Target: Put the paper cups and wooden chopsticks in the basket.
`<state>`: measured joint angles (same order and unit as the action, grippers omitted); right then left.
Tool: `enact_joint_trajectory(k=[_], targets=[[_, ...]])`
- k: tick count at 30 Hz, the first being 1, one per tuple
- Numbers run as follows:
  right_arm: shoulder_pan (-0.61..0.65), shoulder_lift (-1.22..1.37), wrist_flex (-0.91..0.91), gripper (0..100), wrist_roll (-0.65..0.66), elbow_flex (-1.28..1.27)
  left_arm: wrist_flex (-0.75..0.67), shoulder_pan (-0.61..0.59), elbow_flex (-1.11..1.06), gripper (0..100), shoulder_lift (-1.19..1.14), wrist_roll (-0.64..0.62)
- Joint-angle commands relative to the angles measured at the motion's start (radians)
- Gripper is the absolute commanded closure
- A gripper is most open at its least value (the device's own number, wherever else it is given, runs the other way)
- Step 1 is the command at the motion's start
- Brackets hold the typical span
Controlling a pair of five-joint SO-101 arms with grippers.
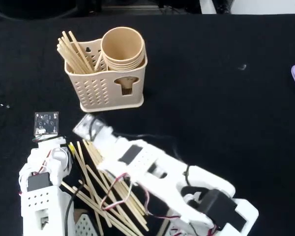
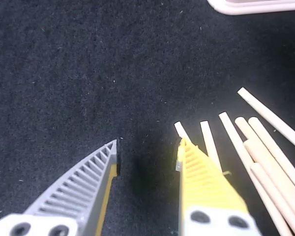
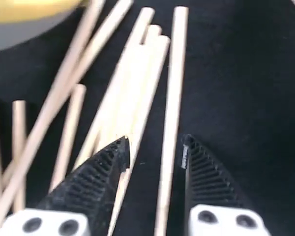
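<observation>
The right gripper (image 3: 155, 142), jaws apart, straddles one chopstick (image 3: 170, 98) at the edge of the loose chopsticks (image 1: 105, 194) heaped near, between the arms. The left gripper (image 2: 147, 147) hangs open over bare table (image 1: 226, 98) beside them. The paper cups (image 1: 122, 46) sit stacked in the far basket (image 1: 105, 93). The thin round stick could roll off the pads, or a close could snag crossed neighbours.

A robotics lab: black cloth table (image 1: 226, 108) bearing two wired robot arms (image 1: 177, 182).

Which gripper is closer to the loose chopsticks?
Right. The right gripper is open astride one of the chopsticks; the left gripper is open beside their ends, over bare table.
</observation>
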<state>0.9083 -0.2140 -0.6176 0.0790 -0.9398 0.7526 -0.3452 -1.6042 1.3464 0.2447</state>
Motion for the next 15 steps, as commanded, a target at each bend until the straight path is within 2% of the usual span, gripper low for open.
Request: enact_joint_trajectory(k=[1,10,15], targets=[[0.011,0.050,0.037,82.2,-0.009,0.054,-0.018,-0.002,0.019,80,0.011,-0.006],[-0.068,0.127,-0.008,82.4,0.002,0.131,-0.018,-0.002,0.019,80,0.011,-0.006],[-0.086,0.131,-0.012,82.5,0.086,0.128,-0.018,-0.002,0.019,80,0.011,-0.006]])
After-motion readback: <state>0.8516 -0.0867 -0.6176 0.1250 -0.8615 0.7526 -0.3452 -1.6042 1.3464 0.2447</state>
